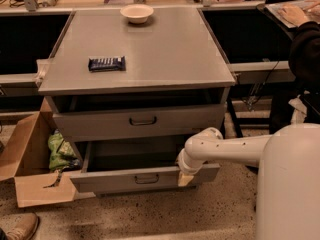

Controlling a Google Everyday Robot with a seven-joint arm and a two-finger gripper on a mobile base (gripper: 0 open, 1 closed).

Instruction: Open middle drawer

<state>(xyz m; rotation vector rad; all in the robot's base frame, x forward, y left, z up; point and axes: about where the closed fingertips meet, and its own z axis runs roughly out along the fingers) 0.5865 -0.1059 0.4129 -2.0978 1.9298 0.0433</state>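
The grey cabinet (pixel 140 49) has an upper drawer (pixel 143 120) with a dark loop handle. Below it the middle drawer (pixel 115 180) is pulled out towards me, and its dark inside (pixel 130 156) shows. Its loop handle (pixel 146 178) is at the centre of the front. My white arm (pixel 225 149) reaches in from the right. My gripper (pixel 185 176) is at the right part of the pulled-out drawer's front edge, right of the handle. Any drawer lower down is hidden.
A white bowl (pixel 136 13) and a dark snack bar (pixel 106 63) lie on the cabinet top. An open cardboard box (pixel 30 169) with a green bag (pixel 60 151) stands on the floor at the left. A shoe (pixel 20 228) is at the bottom left, a seated person (pixel 305 54) at the right.
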